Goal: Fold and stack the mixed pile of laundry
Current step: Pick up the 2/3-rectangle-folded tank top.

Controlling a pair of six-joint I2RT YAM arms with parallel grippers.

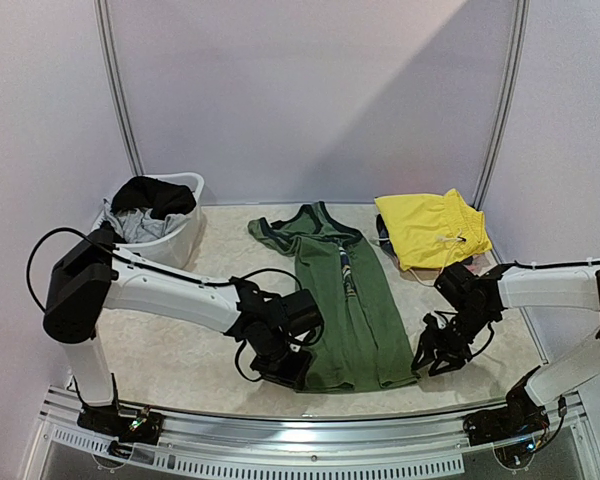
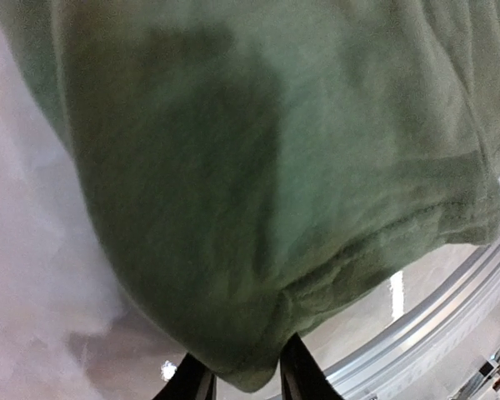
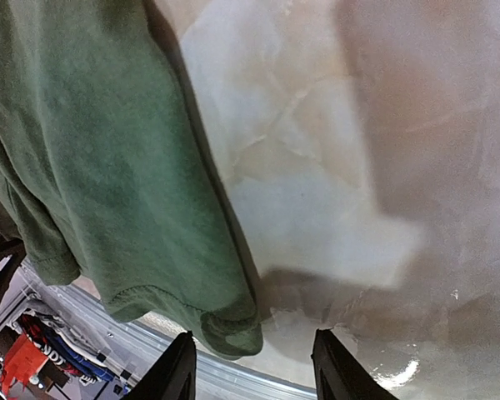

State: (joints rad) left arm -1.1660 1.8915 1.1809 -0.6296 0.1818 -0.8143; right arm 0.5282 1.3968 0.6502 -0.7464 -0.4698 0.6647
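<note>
top external, left gripper closing on t-shirt hem, right gripper angled down

- The left arm reaches forward from its base. Its white forearm slopes down to a dark wrist, which is bent low.
- The left gripper points downward. Its two dark fingers stand close together, and a hem corner of the olive-green T-shirt lies between their tips.
- The right arm folds at the elbow. Its forearm runs level toward the left arm's side, and the wrist is tipped down.
- The right gripper hangs low with its fingers spread wide apart, gripping nothing.
</note>
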